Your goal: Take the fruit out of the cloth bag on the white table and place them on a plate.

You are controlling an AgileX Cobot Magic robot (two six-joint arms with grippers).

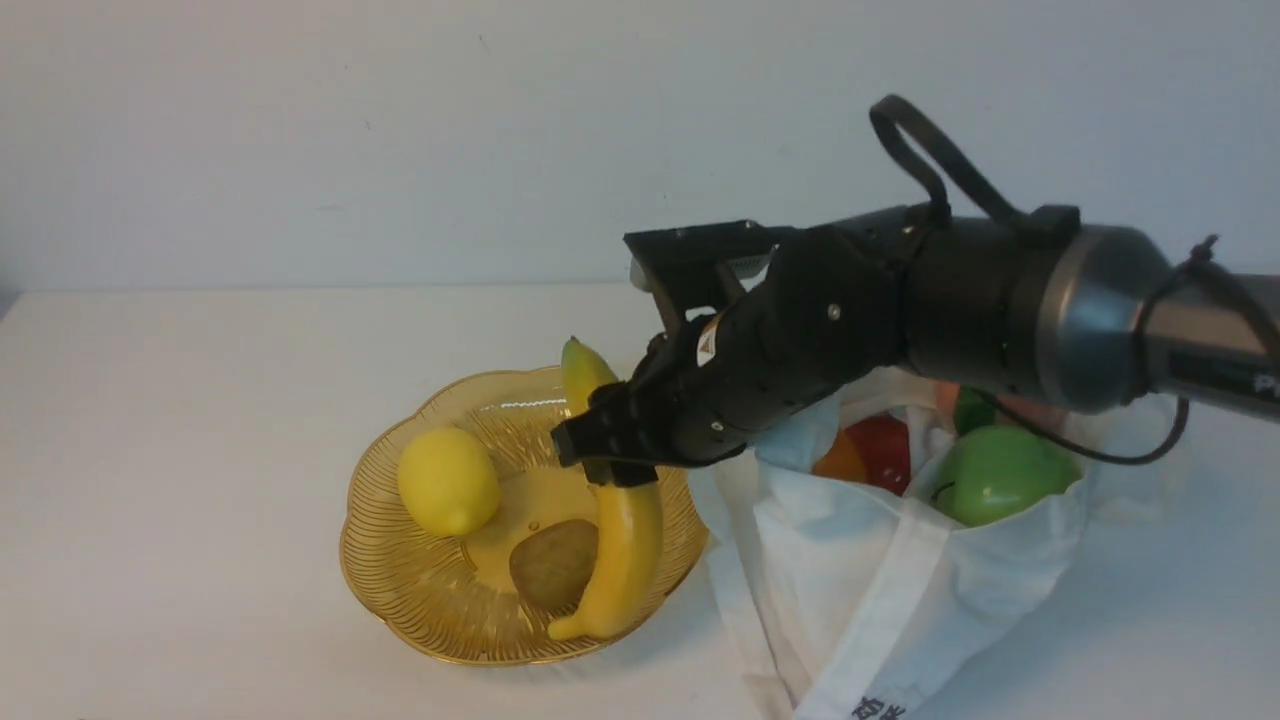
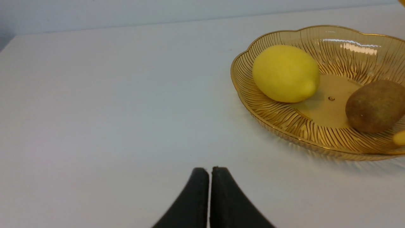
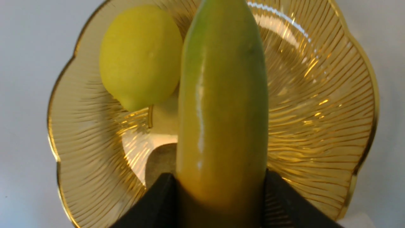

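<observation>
My right gripper point(image 1: 605, 450) is shut on the yellow banana point(image 1: 620, 520) and holds it over the amber plate point(image 1: 400, 600); the banana's lower end rests near the plate's front rim. In the right wrist view the banana point(image 3: 221, 110) sits between the two black fingers point(image 3: 158, 199) above the plate point(image 3: 332, 110). The white cloth bag point(image 1: 900, 580) lies right of the plate with a green apple point(image 1: 1000, 475) and a red-orange fruit point(image 1: 870, 450) in its mouth. My left gripper point(image 2: 209, 172) is shut and empty over the white table point(image 2: 110, 95), left of the plate point(image 2: 269, 120).
A yellow lemon point(image 1: 448, 480) and a brown kiwi point(image 1: 553, 565) lie in the plate. They also show in the left wrist view, lemon point(image 2: 284, 72) and kiwi point(image 2: 375, 106). A white wall stands behind the table.
</observation>
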